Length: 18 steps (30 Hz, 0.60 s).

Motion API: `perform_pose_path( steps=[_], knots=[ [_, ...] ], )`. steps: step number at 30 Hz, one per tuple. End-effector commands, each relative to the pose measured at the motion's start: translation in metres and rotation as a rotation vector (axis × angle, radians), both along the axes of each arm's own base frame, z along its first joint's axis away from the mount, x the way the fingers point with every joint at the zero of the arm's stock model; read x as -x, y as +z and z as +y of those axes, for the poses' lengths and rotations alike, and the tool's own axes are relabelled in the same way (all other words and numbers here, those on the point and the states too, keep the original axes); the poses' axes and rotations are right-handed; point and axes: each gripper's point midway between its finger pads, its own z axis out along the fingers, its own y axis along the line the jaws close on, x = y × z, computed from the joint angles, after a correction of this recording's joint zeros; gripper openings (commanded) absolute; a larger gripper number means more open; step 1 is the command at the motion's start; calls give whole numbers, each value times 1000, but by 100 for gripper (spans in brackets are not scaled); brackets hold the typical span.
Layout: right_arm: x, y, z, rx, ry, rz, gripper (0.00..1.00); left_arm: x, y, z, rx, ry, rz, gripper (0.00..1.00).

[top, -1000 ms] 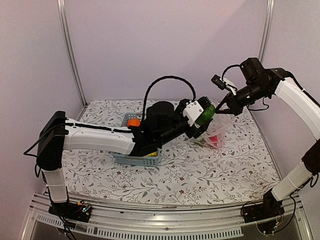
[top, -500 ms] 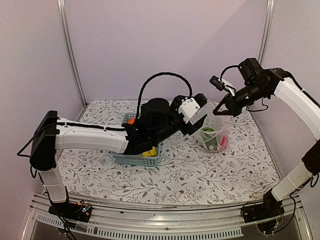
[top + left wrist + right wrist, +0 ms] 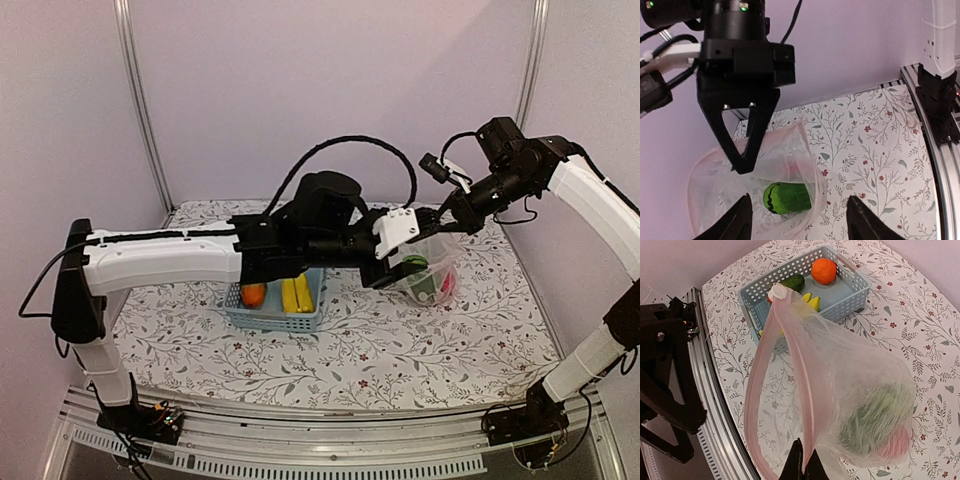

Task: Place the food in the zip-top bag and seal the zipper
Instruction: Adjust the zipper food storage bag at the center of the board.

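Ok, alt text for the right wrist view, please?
The right pincer pinches the rim of the clear zip-top bag, holding it open above the floral cloth, green and red food inside. Behind, a light-blue basket holds an orange, bananas and a green piece.

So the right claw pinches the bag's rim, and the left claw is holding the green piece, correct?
Not quite. The left wrist view shows the left claw open and empty; the green piece lies inside the zip-top bag. The right claw does pinch the rim.
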Motion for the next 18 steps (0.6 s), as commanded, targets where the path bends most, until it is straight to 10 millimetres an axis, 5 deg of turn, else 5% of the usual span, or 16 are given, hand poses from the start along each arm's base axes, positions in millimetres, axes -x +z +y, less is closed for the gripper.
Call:
perform_pose_path(
  steps=[1,6,10,14,18],
  knots=[
    [11,15,0,-28,24,-25,0,3,-71,-4,-222,-7,80,63],
    [15,11,-3,-20,21,-24,0,-23,-86,-10,-251,108,37,58],
    [11,4,-8,15,-3,-35,0,-42,-82,-14,-259,187,-24,39],
    [-16,2,-22,107,-112,-117,0,-48,-65,-20,-214,196,-73,16],
    [-52,7,-46,234,-258,-247,0,-57,-32,-26,-110,241,-131,4]
  ],
)
